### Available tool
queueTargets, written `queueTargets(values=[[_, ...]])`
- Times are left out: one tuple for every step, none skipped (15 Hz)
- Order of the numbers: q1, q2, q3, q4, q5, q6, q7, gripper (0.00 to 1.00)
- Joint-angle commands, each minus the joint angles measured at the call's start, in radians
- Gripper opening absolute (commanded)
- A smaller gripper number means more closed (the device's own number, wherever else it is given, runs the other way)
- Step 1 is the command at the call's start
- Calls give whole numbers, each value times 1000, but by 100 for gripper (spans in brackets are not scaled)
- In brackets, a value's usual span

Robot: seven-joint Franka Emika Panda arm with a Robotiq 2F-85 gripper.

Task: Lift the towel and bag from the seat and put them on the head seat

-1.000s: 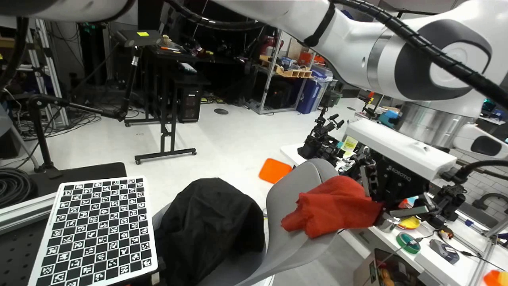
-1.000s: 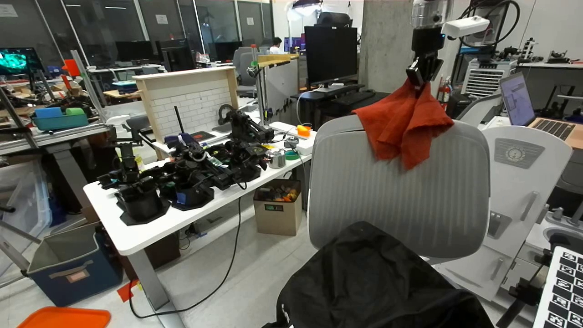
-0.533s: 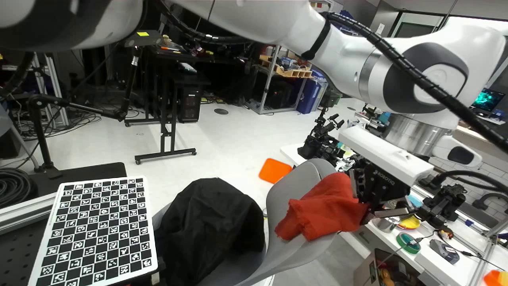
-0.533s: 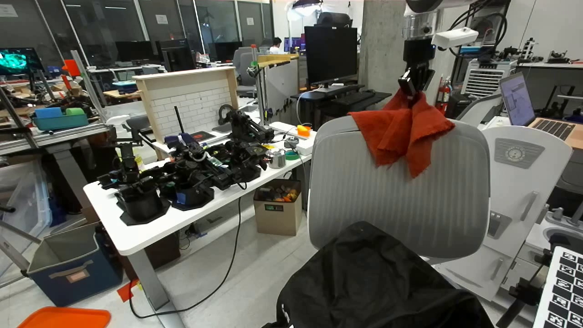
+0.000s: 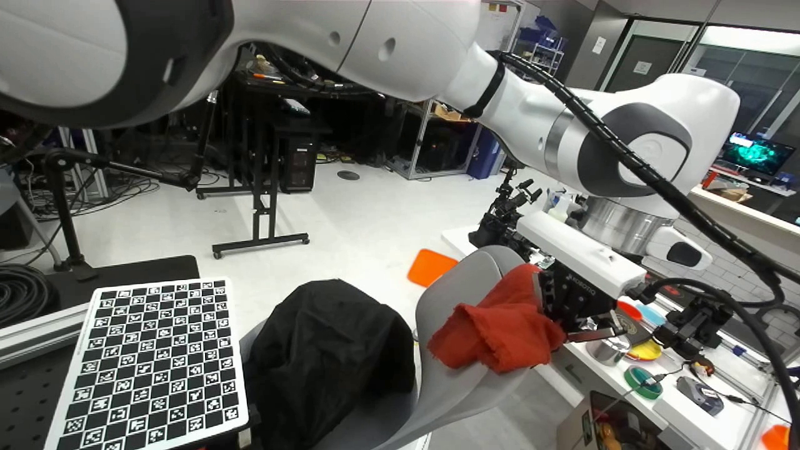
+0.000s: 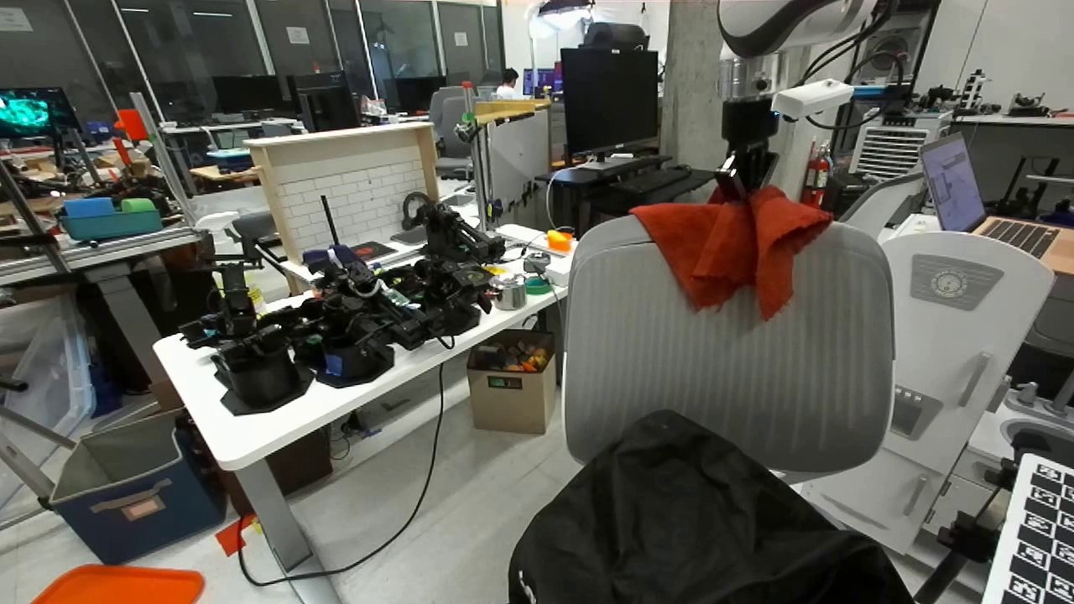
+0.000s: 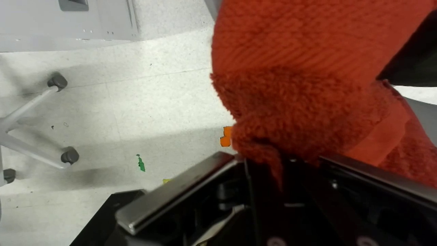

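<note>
The orange-red towel (image 5: 494, 331) hangs from my gripper (image 5: 559, 322) in both exterior views. It drapes over the top edge of the grey chair's backrest (image 6: 722, 377), its lower folds against the front face (image 6: 726, 260). My gripper (image 6: 742, 189) is just above and behind the backrest's top edge, shut on the towel. In the wrist view a towel fold (image 7: 300, 89) is pinched between the fingertips (image 7: 280, 160). The black bag (image 5: 325, 350) lies on the chair's seat, apart from the gripper; it also shows in an exterior view (image 6: 705, 520).
A checkered calibration board (image 5: 150, 362) stands beside the seat. A white table (image 6: 252, 436) with black robot devices (image 6: 344, 327) stands beside the chair. A grey-white toy kitchen unit (image 6: 956, 335) is behind the chair. An orange tray (image 6: 126, 585) lies on the floor.
My gripper has moved down and toward the chair with the towel. The towel now bunches over the backrest's top edge. The backrest has shifted slightly. The bag looks unchanged.
</note>
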Motion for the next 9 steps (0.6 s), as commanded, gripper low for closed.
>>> queueTargets(values=[[7,61,7,83,2,-51,-7,1],[10,72,7,94,2,-56,-8,1],[13,83,7,105,1,-60,-8,1],[16,91,7,112,1,-62,-7,1],[19,102,7,123,2,-70,-3,30],[22,106,6,127,1,-75,-5,31],[24,114,6,134,0,-80,-6,38],[25,113,5,138,-1,-81,-7,44],[26,112,5,148,-1,-89,-8,50]])
